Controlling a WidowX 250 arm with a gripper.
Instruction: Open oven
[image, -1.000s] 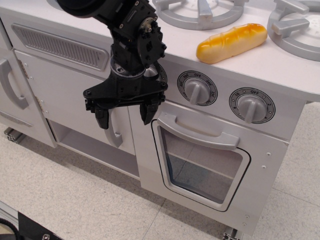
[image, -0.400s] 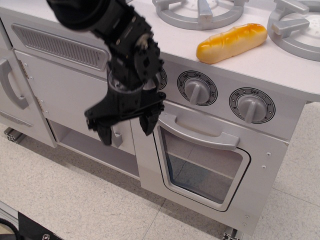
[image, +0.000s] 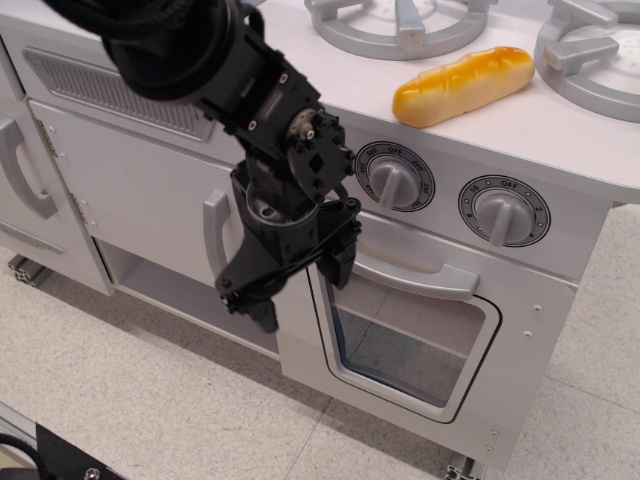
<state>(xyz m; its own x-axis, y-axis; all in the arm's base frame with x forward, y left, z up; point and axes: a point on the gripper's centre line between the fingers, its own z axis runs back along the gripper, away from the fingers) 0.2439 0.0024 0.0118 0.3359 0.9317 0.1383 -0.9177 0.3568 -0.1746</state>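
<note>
The white toy oven (image: 520, 330) stands at the right of the kitchen unit. Its door is shut, with a rounded clear window (image: 405, 345) and a wide grey horizontal handle (image: 420, 272). My black gripper (image: 300, 290) is open and empty. It hangs in front of the door's left edge, tilted. Its right finger (image: 338, 262) is at the left end of the handle and covers it. Its left finger (image: 262, 312) is lower, in front of the cabinet edge.
A plain white cabinet door with a vertical grey handle (image: 214, 238) is left of the oven. Two grey knobs (image: 395, 178) (image: 503, 212) sit above the oven door. A toy bread loaf (image: 462, 85) lies on the stovetop beside grey burners (image: 400, 25).
My gripper has moved right and down, from in front of the cabinet handle to the left end of the oven handle, and has tilted. The oven door has not moved.
</note>
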